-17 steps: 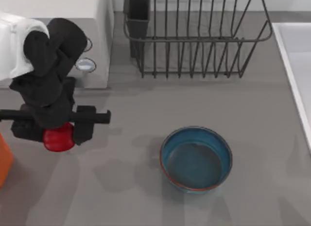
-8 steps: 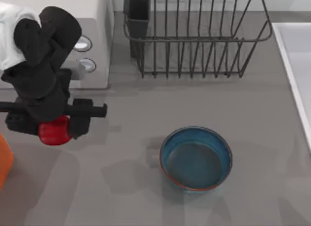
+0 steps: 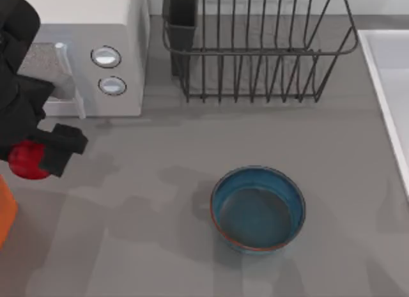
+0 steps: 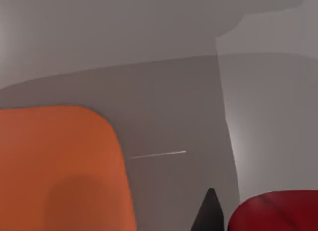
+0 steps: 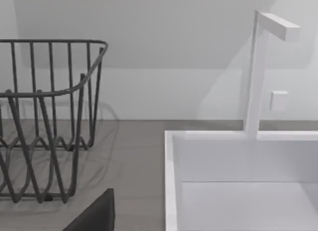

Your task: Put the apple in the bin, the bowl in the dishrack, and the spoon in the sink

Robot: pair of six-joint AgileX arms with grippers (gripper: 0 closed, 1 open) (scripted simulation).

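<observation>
While gripping apple (image 3: 25, 161), left pincer (image 3: 33, 158) nears bin (image 3: 5, 211)

surface: grey table (image 3: 160, 201)
bowl (image 3: 258, 209): right of left gripper (image 3: 38, 158)
dishrack (image 3: 255, 48): far right of it
microwave (image 3: 89, 48): just behind it

No readable text, labels, brands, numbers — none anywhere
</observation>
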